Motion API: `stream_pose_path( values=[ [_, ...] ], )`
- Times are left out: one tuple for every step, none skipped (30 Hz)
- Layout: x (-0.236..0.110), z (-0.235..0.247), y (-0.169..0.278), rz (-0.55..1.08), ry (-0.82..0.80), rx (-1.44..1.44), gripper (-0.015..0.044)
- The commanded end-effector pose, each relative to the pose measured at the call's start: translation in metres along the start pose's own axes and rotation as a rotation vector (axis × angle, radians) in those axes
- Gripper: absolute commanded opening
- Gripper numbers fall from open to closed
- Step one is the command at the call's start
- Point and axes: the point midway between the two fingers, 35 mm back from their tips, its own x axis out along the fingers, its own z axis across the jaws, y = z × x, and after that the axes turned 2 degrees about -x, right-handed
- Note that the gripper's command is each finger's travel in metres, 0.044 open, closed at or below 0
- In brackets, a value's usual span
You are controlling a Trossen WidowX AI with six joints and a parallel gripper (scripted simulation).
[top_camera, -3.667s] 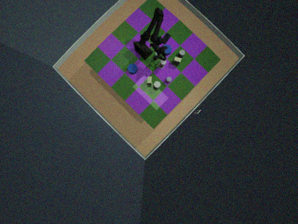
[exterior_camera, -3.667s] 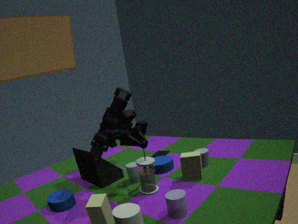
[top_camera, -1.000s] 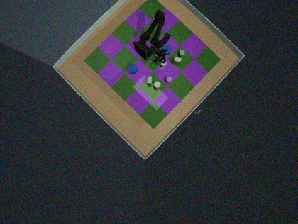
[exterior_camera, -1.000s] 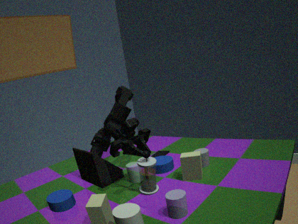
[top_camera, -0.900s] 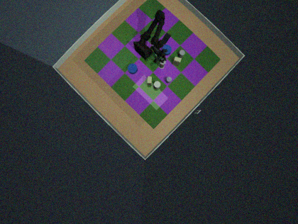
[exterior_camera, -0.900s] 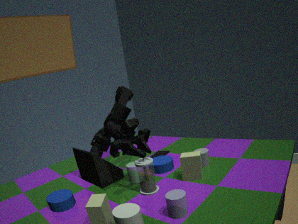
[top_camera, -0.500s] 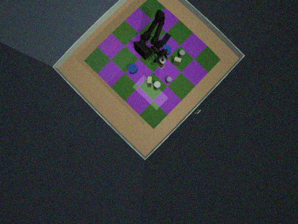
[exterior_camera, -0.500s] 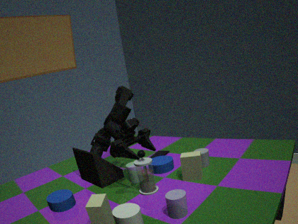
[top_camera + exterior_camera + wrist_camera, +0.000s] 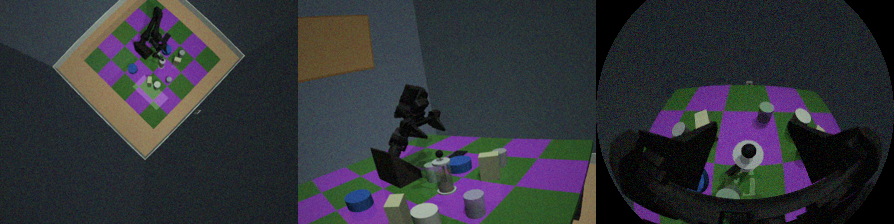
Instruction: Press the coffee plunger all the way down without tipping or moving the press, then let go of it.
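Note:
The coffee press (image 9: 162, 63) (image 9: 445, 178) stands tilted back toward my base on the checkered surface, a clear body with a white lid (image 9: 440, 161) (image 9: 738, 155) and a white base. Its black plunger knob (image 9: 439, 154) (image 9: 748, 150) sits a short gap above the lid, centred over it in the wrist view. My gripper (image 9: 435, 133) (image 9: 754, 125) is wide open and empty. Its fingers are above the knob and apart from it, one to each side in the wrist view.
A pale cylinder (image 9: 431, 172) and a blue disc (image 9: 166, 49) (image 9: 460, 164) stand close behind the press. A grey cylinder (image 9: 169, 79) (image 9: 474, 204) (image 9: 766, 107) stands in front. Cream blocks (image 9: 177, 59) (image 9: 489, 166), a white cylinder (image 9: 157, 84) (image 9: 426, 212) and another blue disc (image 9: 133, 68) (image 9: 359, 200) stand around.

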Motion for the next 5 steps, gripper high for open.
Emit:
stream_pose_path(
  values=[
    [-0.0035,0.0025,-0.0007,0.005,-0.008,-0.002,0.0440],
    [-0.0035,0.0025,-0.0007,0.005,-0.008,-0.002,0.0440],
    [-0.0035,0.0025,-0.0007,0.005,-0.008,-0.002,0.0440],
    [-0.0035,0.0025,-0.0007,0.005,-0.008,-0.002,0.0440],
    [-0.0035,0.0025,-0.0007,0.005,-0.008,-0.002,0.0440]
  ],
)
